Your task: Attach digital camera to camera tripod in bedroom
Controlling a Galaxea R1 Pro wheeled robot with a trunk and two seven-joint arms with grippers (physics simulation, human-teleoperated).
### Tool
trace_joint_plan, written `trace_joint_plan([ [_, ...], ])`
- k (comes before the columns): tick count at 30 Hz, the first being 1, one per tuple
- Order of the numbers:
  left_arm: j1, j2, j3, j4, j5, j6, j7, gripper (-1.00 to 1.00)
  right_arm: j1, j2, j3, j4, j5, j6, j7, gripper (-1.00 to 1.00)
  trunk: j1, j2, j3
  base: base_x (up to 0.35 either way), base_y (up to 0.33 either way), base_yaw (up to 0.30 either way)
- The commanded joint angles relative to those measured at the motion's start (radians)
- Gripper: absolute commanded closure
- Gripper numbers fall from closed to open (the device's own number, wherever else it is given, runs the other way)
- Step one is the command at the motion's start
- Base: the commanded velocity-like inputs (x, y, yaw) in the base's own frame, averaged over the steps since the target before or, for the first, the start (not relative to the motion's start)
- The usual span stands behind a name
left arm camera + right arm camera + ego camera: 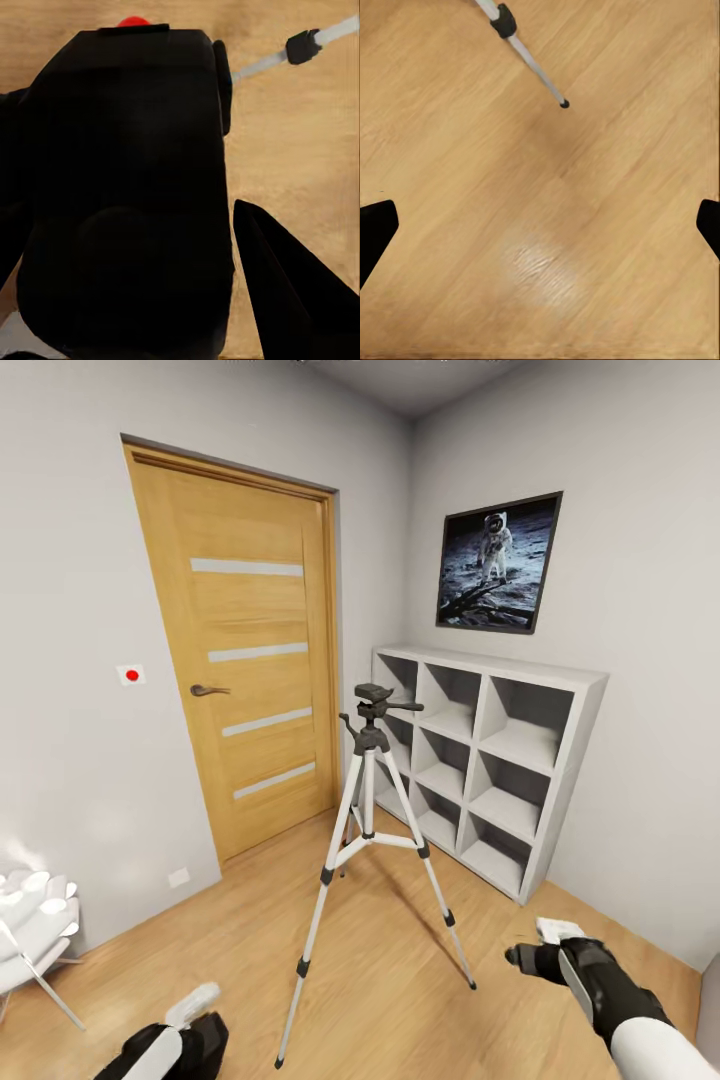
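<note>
Left wrist view puts the digital camera point(124, 195) right against the left gripper point(135, 300), clamped between its fingers — carried low, ready to lift. Right gripper point(540, 217) hangs spread wide and empty over bare wood floor point(585, 247). Ahead of both stands the camera tripod point(372, 830), head bare, before the cube shelves point(490, 760) — awaiting its load.

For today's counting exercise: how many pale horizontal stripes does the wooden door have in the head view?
4, stacked down the wooden door: the top one high up, the second just above the handle, the third below the handle, and the lowest. None seems hidden.
</note>
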Motion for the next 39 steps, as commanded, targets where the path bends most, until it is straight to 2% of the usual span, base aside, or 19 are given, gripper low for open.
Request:
trace_joint_plan([
  [1, -0.001, -0.007, -0.027, 0.066, 0.005, -0.003, 0.007, 1.00, -0.001, -0.014, -0.006, 0.092, 0.030, -0.072, 0.008, -1.00, 0.000, -0.002, -0.001, 0.000, 0.000, 0.000],
  [3, -0.001, -0.017, -0.050, 0.133, 0.005, -0.005, 0.006, 1.00, -0.001, -0.028, -0.006, 0.184, 0.042, -0.150, 0.007, -1.00, 0.000, -0.002, -0.001, 0.000, 0.000, 0.000],
  [4, -0.001, -0.028, -0.076, 0.199, 0.005, -0.007, 0.005, 1.00, -0.001, -0.040, -0.006, 0.275, 0.050, -0.227, 0.005, -1.00, 0.000, -0.002, -0.001, 0.000, 0.000, 0.000],
  [5, -0.001, -0.035, -0.088, 0.232, 0.005, -0.009, 0.004, 1.00, -0.001, -0.046, -0.005, 0.321, 0.053, -0.265, 0.004, -1.00, 0.000, -0.002, -0.001, 0.000, 0.000, 0.000],
  [6, -0.001, -0.051, -0.111, 0.302, 0.004, -0.012, 0.001, 1.00, -0.001, -0.057, -0.004, 0.406, 0.057, -0.338, 0.000, -1.00, 0.000, -0.002, -0.001, 0.000, 0.000, 0.000],
  [7, 0.000, -0.060, -0.120, 0.338, 0.003, -0.016, 0.000, 1.00, -0.001, -0.062, -0.004, 0.441, 0.058, -0.372, -0.002, -1.00, 0.000, -0.002, -0.001, 0.000, 0.000, 0.000],
  [8, 0.003, -0.081, -0.134, 0.411, 0.000, -0.028, -0.004, 1.00, 0.001, -0.069, -0.003, 0.488, 0.061, -0.432, -0.006, -1.00, 0.000, -0.002, -0.001, 0.000, 0.000, 0.000],
  [10, 0.006, -0.104, -0.144, 0.473, -0.004, -0.054, -0.006, 1.00, 0.013, -0.072, -0.002, 0.516, 0.065, -0.479, -0.012, -1.00, 0.000, -0.002, -0.001, 0.000, 0.000, 0.000],
  [11, 0.009, -0.126, -0.150, 0.512, -0.012, -0.094, -0.007, 1.00, 0.042, -0.072, -0.002, 0.535, 0.070, -0.513, -0.017, -1.00, 0.000, -0.002, -0.001, 0.000, 0.000, 0.000],
  [12, 0.009, -0.134, -0.153, 0.525, -0.020, -0.119, -0.008, 1.00, 0.061, -0.072, -0.002, 0.542, 0.073, -0.526, -0.019, -1.00, 0.000, -0.002, -0.001, 0.000, 0.000, 0.000],
  [13, 0.011, -0.149, -0.157, 0.543, -0.040, -0.174, -0.008, 1.00, 0.107, -0.070, -0.001, 0.551, 0.080, -0.545, -0.023, -1.00, 0.000, -0.002, -0.001, 0.000, 0.000, 0.000],
  [14, 0.027, -0.175, -0.163, 0.566, -0.129, -0.291, -0.017, 1.00, 0.220, -0.065, -0.001, 0.562, 0.099, -0.571, -0.028, -1.00, 0.000, -0.002, -0.001, 0.000, 0.000, 0.000],
  [15, 0.035, -0.179, -0.163, 0.569, -0.150, -0.307, -0.023, 1.00, 0.238, -0.065, -0.001, 0.563, 0.102, -0.575, -0.029, -1.00, 0.000, -0.002, -0.001, 0.000, 0.000, 0.000],
  [16, 0.054, -0.185, -0.164, 0.573, -0.185, -0.330, -0.039, 1.00, 0.270, -0.062, -0.001, 0.565, 0.109, -0.583, -0.031, -1.00, 0.000, -0.002, -0.001, 0.000, 0.000, 0.000],
  [17, 0.072, -0.189, -0.165, 0.575, -0.214, -0.347, -0.060, 1.00, 0.296, -0.058, -0.001, 0.566, 0.116, -0.592, -0.034, -1.00, 0.000, -0.002, -0.001, 0.000, 0.000, 0.000],
  [19, 0.097, -0.193, -0.165, 0.579, -0.248, -0.363, -0.112, 1.00, 0.343, -0.041, -0.002, 0.567, 0.123, -0.618, -0.038, -1.00, 0.000, -0.002, -0.001, 0.000, 0.000, 0.000],
  [22, 0.110, -0.194, -0.165, 0.580, -0.265, -0.370, -0.159, 1.00, 0.380, -0.018, -0.002, 0.568, 0.126, -0.655, -0.040, -1.00, 0.000, -0.002, -0.001, 0.000, 0.000, 0.000],
  [27, 0.116, -0.193, -0.164, 0.581, -0.265, -0.374, -0.178, 1.00, 0.394, 0.000, -0.003, 0.569, 0.127, -0.674, -0.041, -1.00, 0.000, -0.002, -0.001, 0.000, 0.000, 0.000],
  [39, 0.118, -0.192, -0.163, 0.581, -0.261, -0.377, -0.181, 1.00, 0.400, 0.005, -0.003, 0.569, 0.128, -0.678, -0.042, -1.00, 0.000, -0.002, -0.001, 0.000, 0.000, 0.000],
])
